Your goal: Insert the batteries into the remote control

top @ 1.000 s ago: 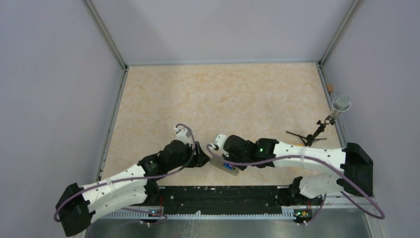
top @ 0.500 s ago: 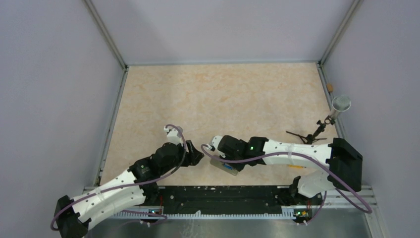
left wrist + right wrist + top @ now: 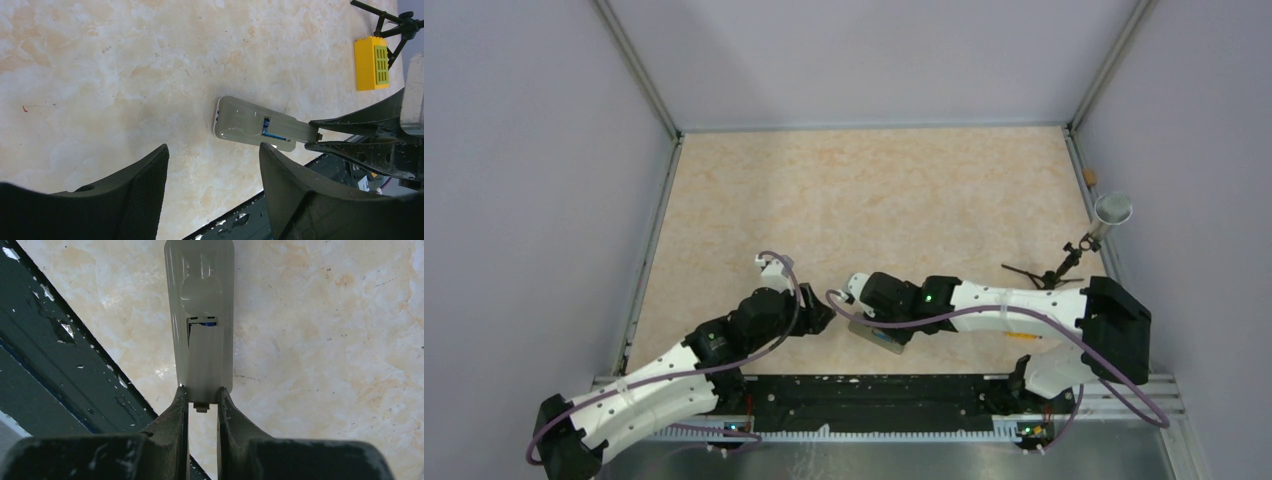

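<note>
Left gripper (image 3: 214,150): jaws stand wide apart, holding nothing and touching nothing. It hovers over the table (image 3: 874,190), just left of the remote control (image 3: 240,122).

Remote control: lies grey back up at the near edge of the table, between the two grippers. A blue battery (image 3: 274,135) shows as a thin strip in the recess; how many are inside cannot be told.

Right gripper (image 3: 202,390): jaws nearly closed, clamping the near end of the battery cover (image 3: 205,360). The cover sits partly slid over the recess, its end sticking out past the remote.

Far right: a yellow block (image 3: 371,62) beside a black tripod stand (image 3: 1054,272), well apart from the remote.

Versus one second earlier: the left arm has drawn back slightly to the left; the right arm has shifted slightly left, the remote hardly at all. Both grippers keep the same opening.
</note>
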Action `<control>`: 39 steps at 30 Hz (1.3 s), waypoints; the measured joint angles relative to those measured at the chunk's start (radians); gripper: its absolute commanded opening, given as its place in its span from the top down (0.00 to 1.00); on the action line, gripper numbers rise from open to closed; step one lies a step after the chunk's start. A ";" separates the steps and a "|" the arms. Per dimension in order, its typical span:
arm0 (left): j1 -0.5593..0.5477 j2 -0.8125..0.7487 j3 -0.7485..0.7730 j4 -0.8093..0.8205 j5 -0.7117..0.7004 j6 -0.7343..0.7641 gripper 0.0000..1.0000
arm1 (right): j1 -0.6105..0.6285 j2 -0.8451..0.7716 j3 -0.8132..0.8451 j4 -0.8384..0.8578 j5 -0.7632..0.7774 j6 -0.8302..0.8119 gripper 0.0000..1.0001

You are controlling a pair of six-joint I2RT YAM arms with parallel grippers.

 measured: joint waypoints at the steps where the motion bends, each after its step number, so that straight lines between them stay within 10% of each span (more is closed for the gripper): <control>1: 0.000 -0.003 0.000 -0.001 0.000 0.001 0.33 | 0.000 0.003 0.000 0.003 -0.002 0.000 1.00; 39: 0.000 -0.010 -0.003 0.000 0.000 0.009 0.33 | 0.000 0.042 -0.002 0.030 -0.022 -0.023 1.00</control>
